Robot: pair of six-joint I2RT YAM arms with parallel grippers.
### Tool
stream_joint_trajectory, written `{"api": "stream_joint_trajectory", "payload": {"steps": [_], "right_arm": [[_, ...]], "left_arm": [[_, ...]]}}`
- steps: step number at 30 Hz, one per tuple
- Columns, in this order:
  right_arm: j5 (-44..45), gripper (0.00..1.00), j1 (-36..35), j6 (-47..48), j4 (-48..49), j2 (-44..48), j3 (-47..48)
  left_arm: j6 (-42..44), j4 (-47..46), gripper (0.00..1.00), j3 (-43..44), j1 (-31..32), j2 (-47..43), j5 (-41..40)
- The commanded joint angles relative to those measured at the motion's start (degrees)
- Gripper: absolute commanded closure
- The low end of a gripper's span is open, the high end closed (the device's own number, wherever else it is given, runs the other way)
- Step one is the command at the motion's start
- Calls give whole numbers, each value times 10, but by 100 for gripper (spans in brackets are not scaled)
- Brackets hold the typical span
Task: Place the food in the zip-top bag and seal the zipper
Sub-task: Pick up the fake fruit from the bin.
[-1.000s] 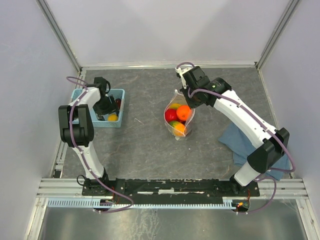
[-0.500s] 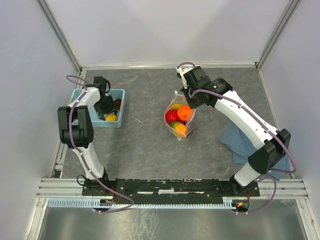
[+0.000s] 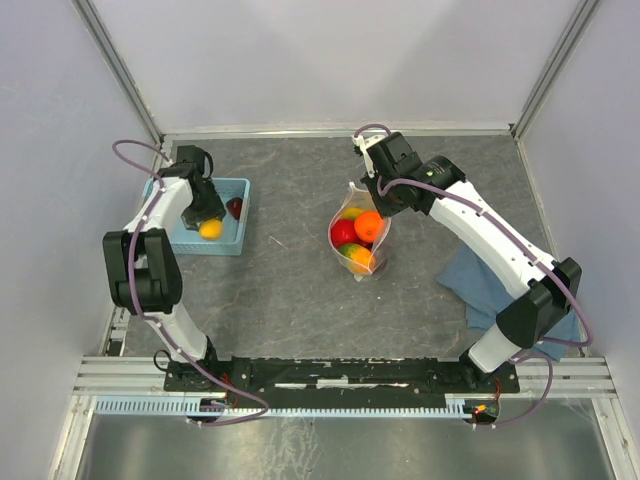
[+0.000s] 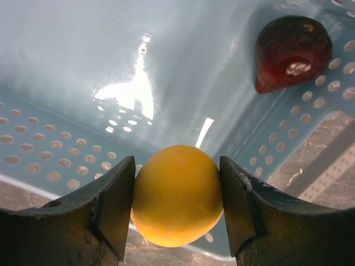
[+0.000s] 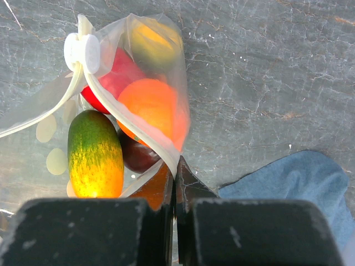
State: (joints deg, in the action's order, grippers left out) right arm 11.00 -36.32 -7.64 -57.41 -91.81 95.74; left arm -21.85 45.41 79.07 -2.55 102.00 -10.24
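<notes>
Left tool [image 4: 177,191] pinches glossy, round yellow fruit [image 4: 176,213]

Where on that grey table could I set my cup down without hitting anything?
Bare table lies between the basket and the bag, and in front of the bag. Crowded: the right side, with the cloth and right arm; the basket corner.

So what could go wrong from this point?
1. The glossy, round yellow fruit is held only at its sides by the left fingers; it could slip out on the way across.
2. The floppy zip-top bag is held by one pinch of the right fingers on its edge; loaded with several fruits, it might pull free or sag shut.
</notes>
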Motion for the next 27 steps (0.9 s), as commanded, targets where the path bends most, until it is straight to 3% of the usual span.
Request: {"api": "stream_joint_trajectory", "payload": {"steps": [1,10,24,27], "right_arm": [[2,97,2,-6,22,23,8],[1,98,2,-10,20,18,15],[-17,98,2,-16,18,11,26],[-23,98,2,-18,19,11,26]], "left_arm": [[-28,-36,48,-12,-3,-84,9],[-37,-50,48,-14,-3,-99,17],[-151,-155,51,-124,12,-250,207],[-181,-176,51,-138,41,-290,212]]}}
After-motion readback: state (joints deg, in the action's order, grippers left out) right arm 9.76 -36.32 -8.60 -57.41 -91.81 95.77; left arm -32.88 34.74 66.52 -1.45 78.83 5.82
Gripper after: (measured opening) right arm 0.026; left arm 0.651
